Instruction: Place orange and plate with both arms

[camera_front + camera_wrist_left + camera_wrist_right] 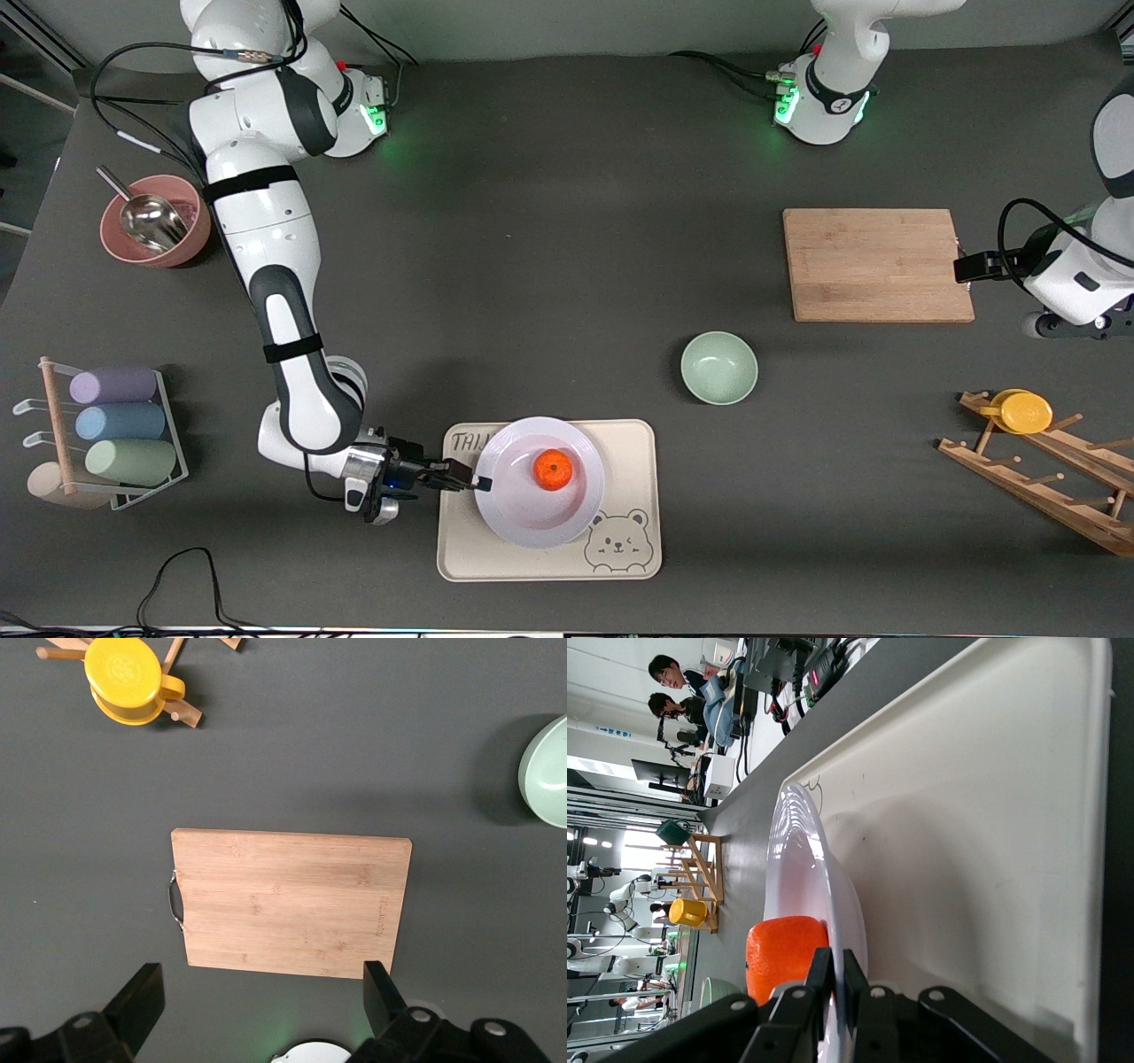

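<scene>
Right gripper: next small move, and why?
Probably open the fingers and back off. The right gripper is shut on the rim of the plate, which seems to rest on the bear tray with the orange in it. The left gripper hangs open over the cutting board.

The front view looks steeply down from high across the worktop [567, 266], facing the two arm bases along its top edge, and takes in the whole surface. The left wrist view looks straight down from well above the board [291, 902], with the bowl [545, 771] and yellow cup [126, 678] at its edges; the front view shows the same board [877, 264], bowl [718, 367] and cup [1023, 411]. The right wrist view sits low and very close, sighting along the tray [992, 859] past the plate [806, 904] rim and orange [784, 955], toward the room; the front view shares these.
</scene>
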`<state>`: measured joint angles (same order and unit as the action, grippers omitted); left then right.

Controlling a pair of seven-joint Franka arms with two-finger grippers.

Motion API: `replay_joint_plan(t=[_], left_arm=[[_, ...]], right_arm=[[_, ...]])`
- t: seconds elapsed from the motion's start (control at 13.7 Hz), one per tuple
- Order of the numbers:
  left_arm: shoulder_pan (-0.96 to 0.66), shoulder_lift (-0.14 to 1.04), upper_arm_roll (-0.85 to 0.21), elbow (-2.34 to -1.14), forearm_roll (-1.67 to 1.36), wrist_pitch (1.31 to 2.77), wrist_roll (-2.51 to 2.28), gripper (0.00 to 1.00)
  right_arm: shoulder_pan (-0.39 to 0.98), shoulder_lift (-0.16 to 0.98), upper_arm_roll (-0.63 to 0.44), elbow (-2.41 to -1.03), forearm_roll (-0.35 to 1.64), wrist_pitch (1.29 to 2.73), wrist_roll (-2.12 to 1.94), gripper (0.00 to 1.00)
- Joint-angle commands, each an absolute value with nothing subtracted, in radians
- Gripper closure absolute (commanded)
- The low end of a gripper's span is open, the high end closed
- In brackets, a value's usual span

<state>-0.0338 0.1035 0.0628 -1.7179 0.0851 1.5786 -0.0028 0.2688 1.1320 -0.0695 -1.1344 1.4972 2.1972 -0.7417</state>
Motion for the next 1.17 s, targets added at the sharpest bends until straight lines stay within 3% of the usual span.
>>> replay_joint_plan(t=[0.0, 1.1], left_arm=[[-0.051, 0.080, 0.074, -1.738, 0.080, 1.589, -0.018, 0.00], [-0.051, 0.080, 0.074, -1.738, 0.080, 1.588, -0.018, 0.00]], right_arm=[[0.268, 1.146, -0.064, -1.114, 1.462, 2.224, -0.749, 1.00], [0.284, 1.146, -0.063, -1.114, 1.430, 2.273, -0.750, 1.00]])
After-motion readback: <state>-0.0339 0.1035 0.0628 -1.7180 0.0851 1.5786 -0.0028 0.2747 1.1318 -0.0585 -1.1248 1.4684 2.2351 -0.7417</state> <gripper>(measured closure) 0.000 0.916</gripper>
